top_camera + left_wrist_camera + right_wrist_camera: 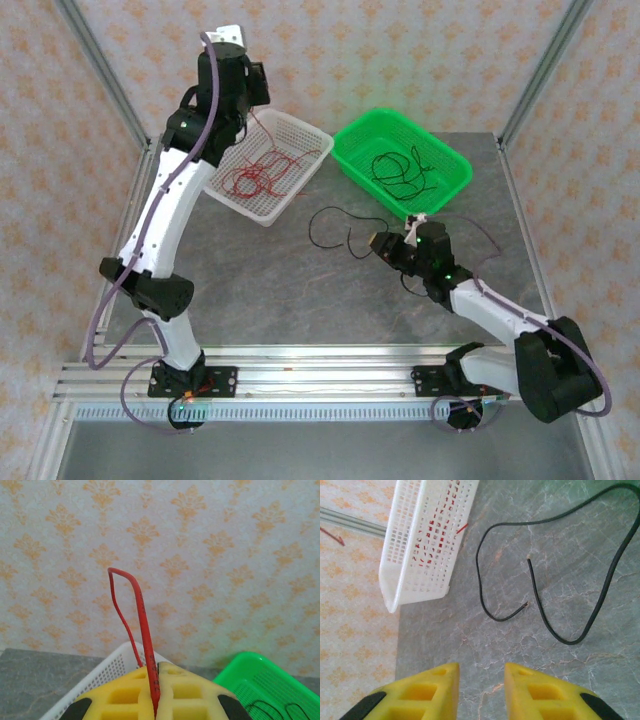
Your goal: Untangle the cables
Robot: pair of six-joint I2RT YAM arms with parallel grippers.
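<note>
The left gripper [156, 670] is pinching a red cable [145, 630] between fully closed fingers, holding it raised above the white basket [107, 675]. The cable is looping up past the fingertips and running down toward the red tangle [262, 178] lying in that basket. The right gripper [481, 672] is hovering partly open, nothing between its fingers, over the table [520, 645]. A black cable [478, 575] is lying loose on the table ahead of it, beside the white basket. More black cables [400, 170] are sitting in the green basket [455, 170].

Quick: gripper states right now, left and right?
Left gripper: closed on a red cable.
Right gripper: open, holding nothing.
</note>
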